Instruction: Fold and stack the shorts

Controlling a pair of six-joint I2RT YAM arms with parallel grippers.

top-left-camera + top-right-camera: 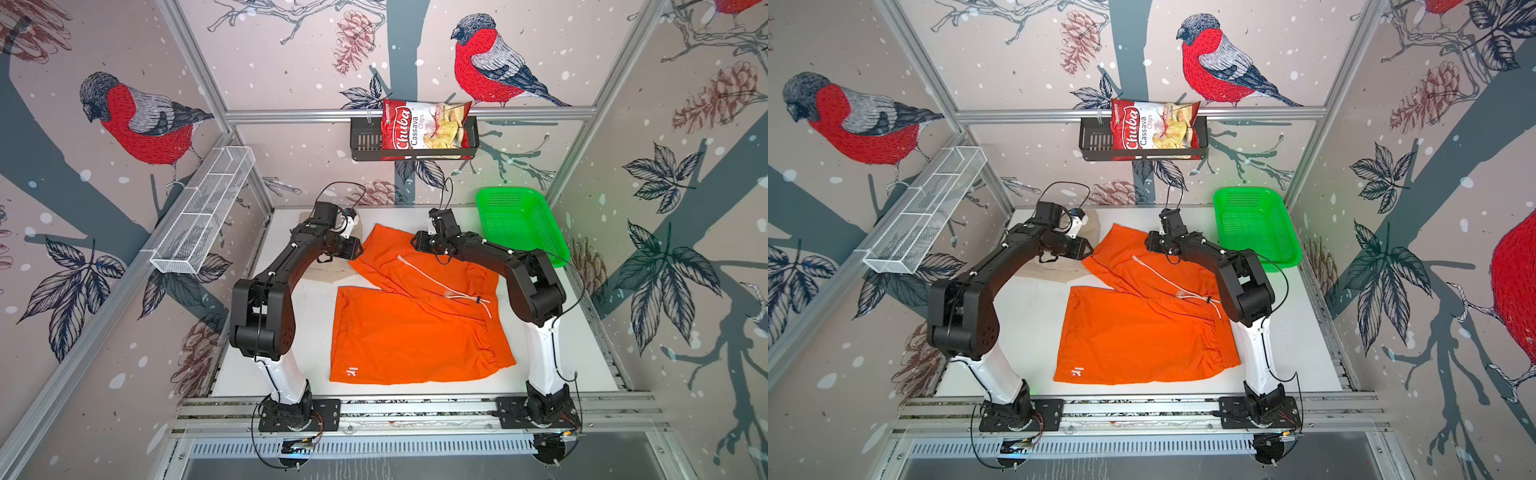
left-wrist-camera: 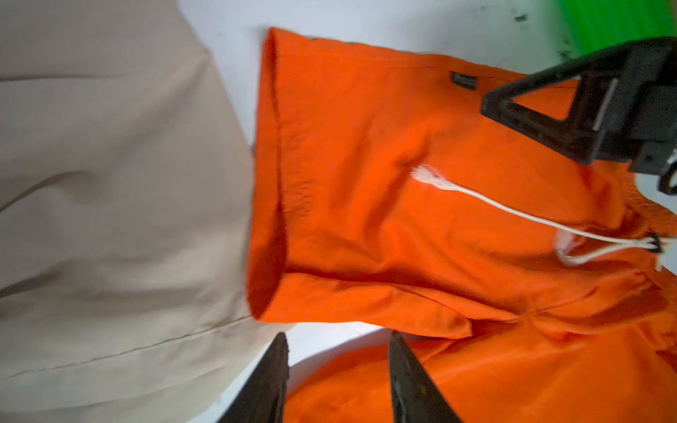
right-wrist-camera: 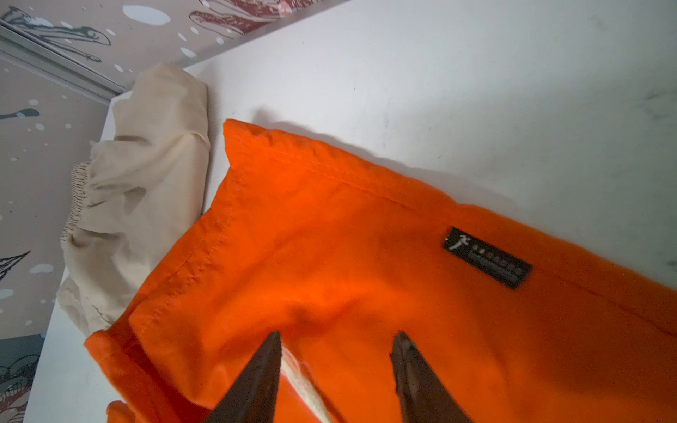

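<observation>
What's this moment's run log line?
left end effector: open | right end effector: open | bright orange cloth shorts: spread out | beige cloth shorts: folded

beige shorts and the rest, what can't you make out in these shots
- beige shorts: both top views, mostly under the left arm; full shape hidden.
- dark tag on the orange shorts: right wrist view, lettering too small to read.
- orange waistband, right end: both top views, behind the right arm.
</observation>
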